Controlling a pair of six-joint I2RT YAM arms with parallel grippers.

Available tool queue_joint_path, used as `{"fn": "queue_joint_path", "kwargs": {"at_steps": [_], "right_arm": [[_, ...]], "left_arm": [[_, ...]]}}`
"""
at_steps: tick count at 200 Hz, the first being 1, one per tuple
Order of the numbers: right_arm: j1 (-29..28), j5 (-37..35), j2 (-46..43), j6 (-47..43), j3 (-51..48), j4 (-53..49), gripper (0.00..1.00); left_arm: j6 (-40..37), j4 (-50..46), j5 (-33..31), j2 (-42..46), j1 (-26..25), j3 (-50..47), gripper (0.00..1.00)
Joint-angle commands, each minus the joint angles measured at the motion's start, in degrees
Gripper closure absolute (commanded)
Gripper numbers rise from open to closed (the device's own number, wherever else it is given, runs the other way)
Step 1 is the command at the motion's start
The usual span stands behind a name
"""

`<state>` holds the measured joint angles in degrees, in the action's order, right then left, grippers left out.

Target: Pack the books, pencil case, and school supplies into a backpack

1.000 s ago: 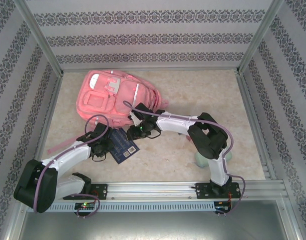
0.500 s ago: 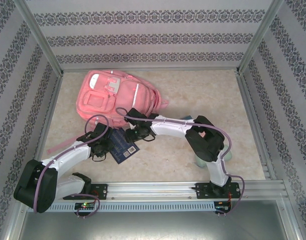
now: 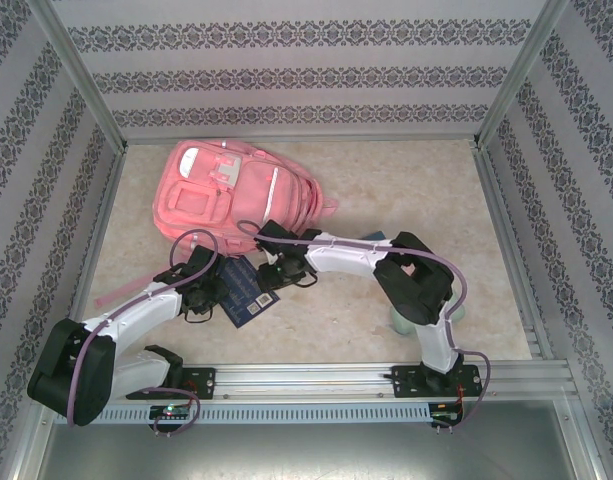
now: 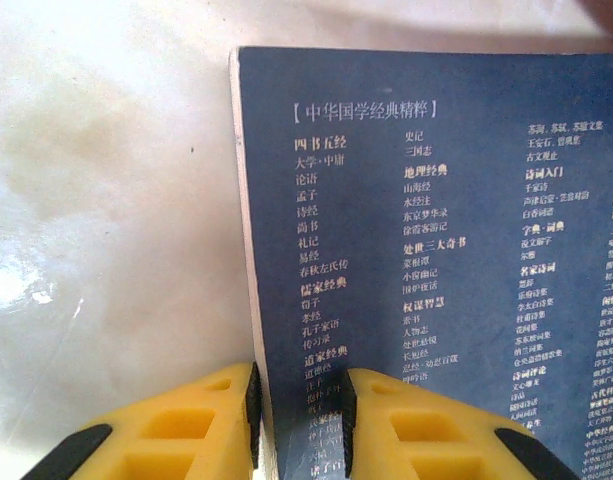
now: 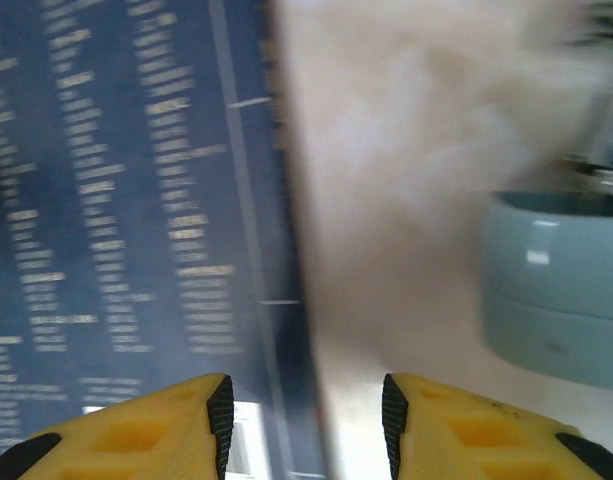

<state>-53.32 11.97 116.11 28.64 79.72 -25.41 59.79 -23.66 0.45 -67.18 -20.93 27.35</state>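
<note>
**Navy book between two grippers, just near of the pink backpack**

We see the pink backpack (image 3: 226,190) lying flat on the far left of the pale tabletop (image 3: 406,180). Just near of it, a dark navy book (image 3: 244,292) lies on the tabletop, its back cover printed with columns of pale text.

The left gripper (image 3: 208,290) sits at the book's left edge. From the left wrist, the gripper (image 4: 301,395) is narrow and straddles that edge of the book (image 4: 436,250). We cannot tell whether it is pinching the book.

The right gripper (image 3: 272,274) is over the book's far right part. From the right wrist, the gripper (image 5: 306,400) is moderately wide and holds nothing. One finger is over the book (image 5: 106,200) and the other over bare tabletop. A blurred pale blue tub (image 5: 556,290) stands to the right.
</note>
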Motion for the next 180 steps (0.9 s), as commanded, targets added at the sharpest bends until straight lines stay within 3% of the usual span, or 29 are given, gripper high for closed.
{"fn": "queue_joint_path", "kwargs": {"at_steps": [1,28,106,155,180], "right_arm": [[0.45,2.59,3.26,-0.27,1.54,-0.23,0.53],[0.29,6.55,5.87,0.21,1.65,0.84,0.53],[-0.89,29.57,7.09,4.12,5.97,8.74,0.55],[0.05,34.38,4.52,5.64,6.27,11.27,0.59],[0.76,32.41,1.95,5.56,4.29,11.49,0.65]], "left_arm": [[-1.17,-1.39,2.01,-0.94,-0.16,-1.62,0.72],[-1.32,-1.13,2.19,-0.93,-0.09,-1.61,0.72],[-0.56,1.15,3.41,-1.90,-0.16,-1.78,0.72],[-0.48,0.73,3.33,-1.34,-0.10,-1.66,0.73],[-0.07,0.38,3.00,0.10,-0.16,-2.30,0.73]]}}
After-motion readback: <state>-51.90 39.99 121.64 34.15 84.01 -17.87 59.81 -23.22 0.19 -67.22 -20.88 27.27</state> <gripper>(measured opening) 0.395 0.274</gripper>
